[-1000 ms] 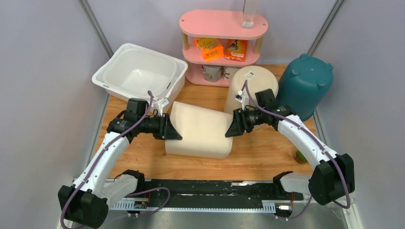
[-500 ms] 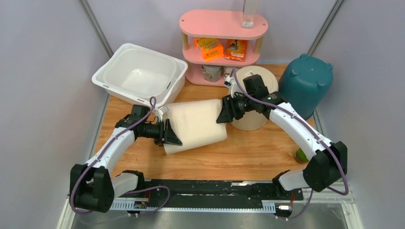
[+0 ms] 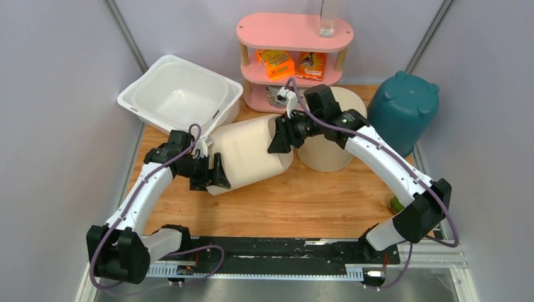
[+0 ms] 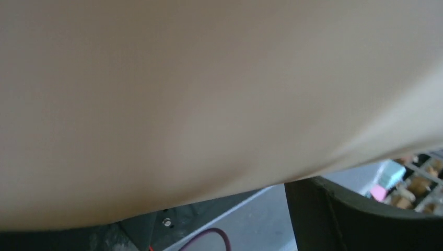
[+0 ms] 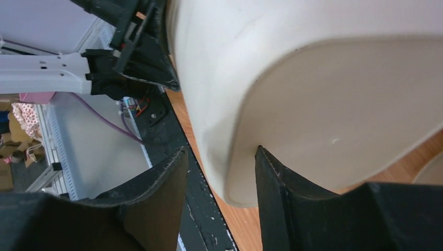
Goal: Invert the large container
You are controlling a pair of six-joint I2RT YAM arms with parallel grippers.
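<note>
One wooden bench lies before us. Toward its left edge, our large container is tipped on its side, slanting. Our right tool has its fingers apart, astride the container's far-right end. Our left tool meets the near-left end; it is wide open.

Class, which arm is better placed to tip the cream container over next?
Right, probably: the right hand straddles the far-end rim of the cream container, while the left hand only presses against its near end.
</note>
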